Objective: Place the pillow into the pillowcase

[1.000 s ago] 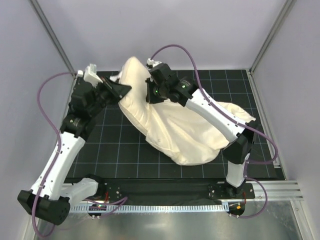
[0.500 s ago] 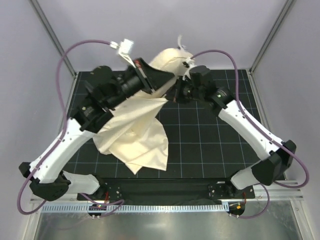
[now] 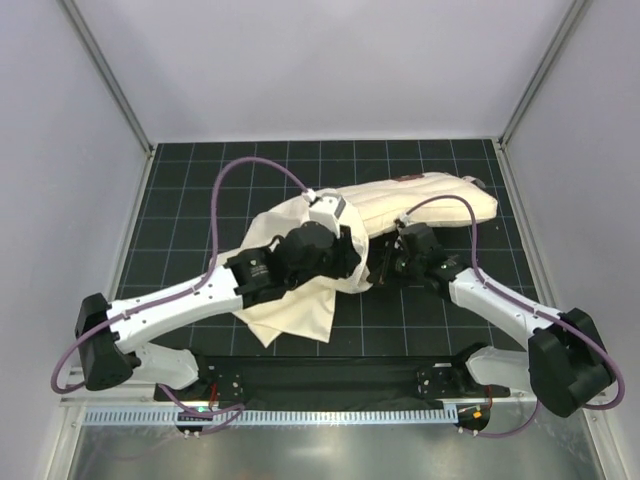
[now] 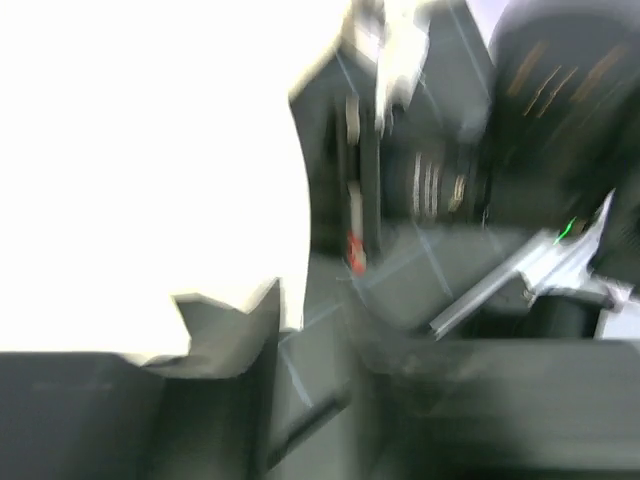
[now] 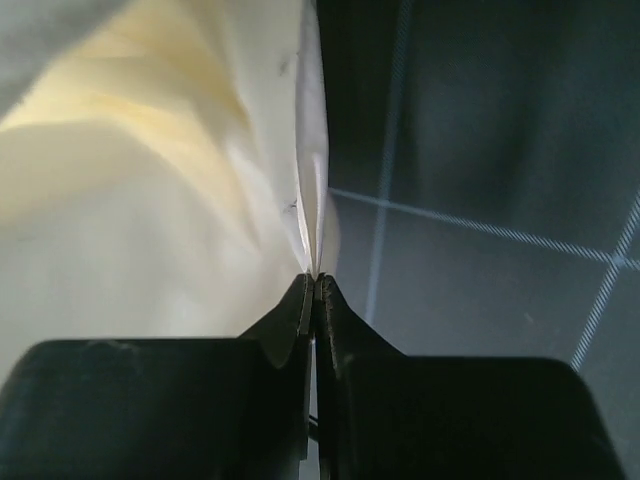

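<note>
Pillowcase [image 3: 297, 310]: limp, draped beneath my left arm [image 3: 180, 300], hem pinched tight in my right gripper [image 5: 312, 279]; pillow [image 3: 430, 200] just behind, far right; left gripper [image 3: 352, 262] grip unreadable; best stretch the mouth wide before feeding.

The pillow [image 3: 440, 198] is cream-white cloth with a smooth, matt surface. The pillowcase [image 3: 295, 305] is thinner cream cloth, matt and creased. The table mat [image 3: 190, 190] is matt black with a pale printed grid. The arm links [image 3: 170, 302] are glossy white plastic, and the joints [image 3: 100, 352] are matt black. The cables [image 3: 258, 161] have a smooth purple sheath. The front plate [image 3: 350, 450] is brushed metal. The right gripper [image 5: 313, 278] has smooth, matt black fingers.
</note>
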Action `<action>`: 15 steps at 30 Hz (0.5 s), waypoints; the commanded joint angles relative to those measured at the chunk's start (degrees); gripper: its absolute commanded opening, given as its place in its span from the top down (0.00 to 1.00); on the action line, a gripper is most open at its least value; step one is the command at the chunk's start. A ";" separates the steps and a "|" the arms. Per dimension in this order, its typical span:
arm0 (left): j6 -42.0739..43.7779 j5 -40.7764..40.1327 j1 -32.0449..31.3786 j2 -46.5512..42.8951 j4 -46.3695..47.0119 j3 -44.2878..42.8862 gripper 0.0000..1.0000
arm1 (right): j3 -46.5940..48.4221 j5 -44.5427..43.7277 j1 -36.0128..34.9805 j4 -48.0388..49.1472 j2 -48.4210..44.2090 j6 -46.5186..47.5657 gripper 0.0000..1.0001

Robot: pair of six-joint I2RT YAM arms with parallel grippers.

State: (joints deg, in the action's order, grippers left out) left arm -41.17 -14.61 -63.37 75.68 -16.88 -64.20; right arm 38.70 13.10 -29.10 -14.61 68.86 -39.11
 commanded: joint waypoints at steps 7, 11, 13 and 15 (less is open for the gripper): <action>15.16 -7.12 6.06 5.16 -12.02 -25.60 0.29 | -10.91 -8.97 0.01 9.16 -10.40 -6.93 0.96; 14.45 -6.21 8.97 15.35 -22.73 -37.88 0.25 | -17.14 -12.83 -0.08 9.86 -13.30 -9.05 0.96; 14.19 -6.92 9.06 22.65 -28.78 -41.34 0.24 | -18.74 -12.84 -0.08 11.09 -13.75 -9.31 0.96; 13.31 -7.10 9.41 29.22 -31.88 -46.00 0.23 | -19.97 -12.84 -0.08 11.71 -13.40 -9.58 0.96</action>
State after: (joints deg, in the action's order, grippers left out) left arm -28.47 -21.87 -53.82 96.12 -35.77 -106.96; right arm 19.53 3.49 -29.12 -7.27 56.14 -46.94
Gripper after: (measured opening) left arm 0.766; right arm 0.062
